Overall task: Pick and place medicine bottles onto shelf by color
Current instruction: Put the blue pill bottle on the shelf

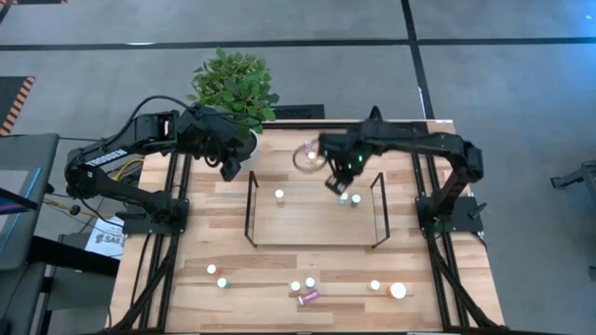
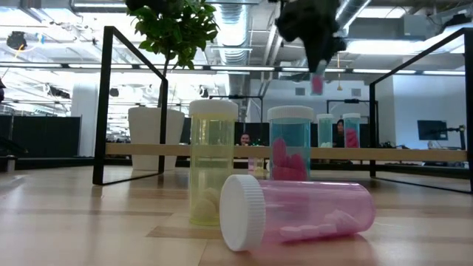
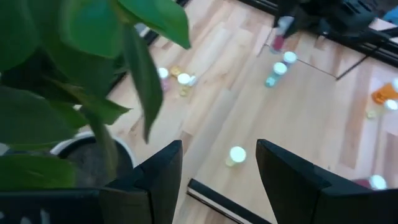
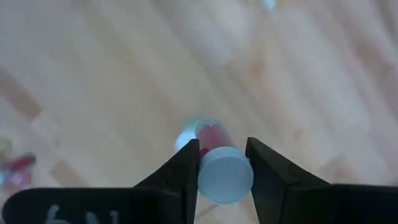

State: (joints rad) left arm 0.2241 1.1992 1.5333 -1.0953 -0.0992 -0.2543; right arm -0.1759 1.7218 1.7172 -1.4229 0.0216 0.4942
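My right gripper (image 1: 333,183) hangs over the shelf (image 1: 312,223), toward its far right, shut on a teal medicine bottle (image 2: 318,83) with pink pills in it. On the shelf stand a yellow bottle (image 1: 278,194) and two bottles side by side (image 1: 349,198), both teal (image 2: 325,129), one with pink (image 2: 351,129) pills in it. Several more bottles stand near the table's front edge, among them a yellow one (image 2: 213,162) and a teal one (image 2: 290,144). A pink one (image 2: 295,210) lies on its side there. My left gripper (image 1: 230,169) waits open by the plant at the far left, holding nothing. My right gripper pinches the teal bottle's white cap (image 4: 225,180) between its two fingers (image 4: 186,168), which come from above and point down. The bottle hangs upright below the fingers, its teal body (image 4: 211,137) lifted clear of the shelf.
A leafy plant (image 1: 233,88) in a white pot stands at the far left, close to my left gripper. Black wire frames (image 1: 250,209) (image 1: 377,209) rise at the shelf's two short ends. A wide orange bottle (image 1: 398,290) stands at the front right.
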